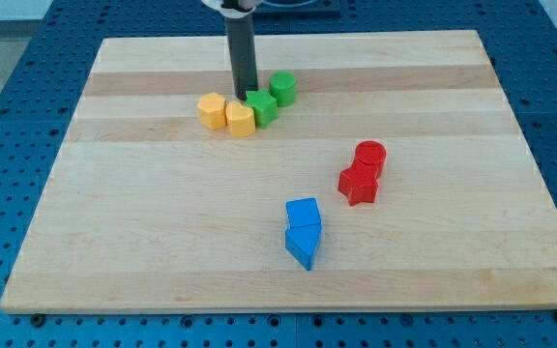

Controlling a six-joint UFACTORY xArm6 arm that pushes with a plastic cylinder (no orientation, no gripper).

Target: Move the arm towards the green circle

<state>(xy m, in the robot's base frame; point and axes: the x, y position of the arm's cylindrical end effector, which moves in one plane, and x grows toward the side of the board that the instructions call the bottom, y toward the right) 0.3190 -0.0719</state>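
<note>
The green circle (282, 88) is a short green cylinder near the board's top middle. My tip (246, 93) stands just to its left, at the top-left edge of a green star block (262, 107) that touches the cylinder's lower left. The dark rod rises straight up out of the view's top. Two yellow blocks, a hexagon-like one (211, 109) and another (241, 120), lie below and left of my tip.
A red cylinder (369, 156) and a red star-like block (358, 183) sit together at the right of centre. Two blue blocks, a cube (303, 214) and a triangular one (303, 246), lie lower middle. The wooden board (114, 222) rests on a blue perforated table.
</note>
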